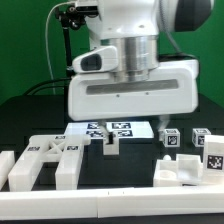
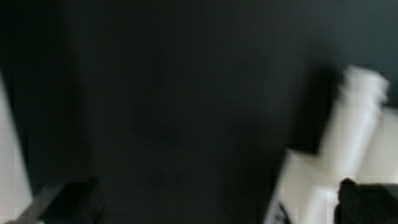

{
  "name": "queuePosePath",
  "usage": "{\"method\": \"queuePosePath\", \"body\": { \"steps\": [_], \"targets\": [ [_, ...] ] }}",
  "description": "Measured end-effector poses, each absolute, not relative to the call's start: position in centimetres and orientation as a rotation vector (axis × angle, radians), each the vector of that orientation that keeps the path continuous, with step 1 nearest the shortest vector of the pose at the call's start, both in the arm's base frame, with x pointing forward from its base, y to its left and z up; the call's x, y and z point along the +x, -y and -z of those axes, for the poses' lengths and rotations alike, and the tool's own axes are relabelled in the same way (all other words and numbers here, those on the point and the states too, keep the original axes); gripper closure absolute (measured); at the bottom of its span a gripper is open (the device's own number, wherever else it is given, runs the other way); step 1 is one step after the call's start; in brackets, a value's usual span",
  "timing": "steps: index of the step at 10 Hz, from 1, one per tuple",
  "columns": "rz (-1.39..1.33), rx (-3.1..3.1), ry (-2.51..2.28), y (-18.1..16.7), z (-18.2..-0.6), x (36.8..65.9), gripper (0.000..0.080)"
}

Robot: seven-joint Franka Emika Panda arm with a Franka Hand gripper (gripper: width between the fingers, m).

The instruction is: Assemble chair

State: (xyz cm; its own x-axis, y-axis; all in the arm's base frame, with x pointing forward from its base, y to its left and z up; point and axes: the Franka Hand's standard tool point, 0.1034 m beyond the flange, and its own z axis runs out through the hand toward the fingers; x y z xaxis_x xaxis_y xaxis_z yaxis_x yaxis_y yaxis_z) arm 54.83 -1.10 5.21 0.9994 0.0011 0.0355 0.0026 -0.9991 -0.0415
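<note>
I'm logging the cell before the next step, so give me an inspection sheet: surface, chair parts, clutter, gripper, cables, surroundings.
Surface: black table, matte.
Job's things: X-braced panel lies flat at the exterior view's left; blocky, recessed white part lies at its right, with tagged posts behind it.
Clutter: nothing seen; only the marker board lies behind the gripper.
Grippers: gripper is low over the table, fingers apart, holding nothing; the wrist view is blurred.
Cables: black cable runs by the arm, off the table.
Surroundings: green wall.
</note>
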Motion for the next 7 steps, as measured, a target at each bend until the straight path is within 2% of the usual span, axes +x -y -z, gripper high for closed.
{"method": "queuePosePath", "body": {
  "steps": [1, 4, 5, 7],
  "targets": [
    [0.033, -3.103, -0.029, 2.7, -5.1, 54.3, 0.0151],
    [-0.047, -3.089, -0.058, 2.4, -5.0, 53.9, 0.0151],
    [-0.212, -3.071, -0.057, 2.3, -4.5, 52.9, 0.0151],
    [-0.513, -3.038, -0.038, 2.3, -5.1, 51.9, 0.0151]
  ]
}}
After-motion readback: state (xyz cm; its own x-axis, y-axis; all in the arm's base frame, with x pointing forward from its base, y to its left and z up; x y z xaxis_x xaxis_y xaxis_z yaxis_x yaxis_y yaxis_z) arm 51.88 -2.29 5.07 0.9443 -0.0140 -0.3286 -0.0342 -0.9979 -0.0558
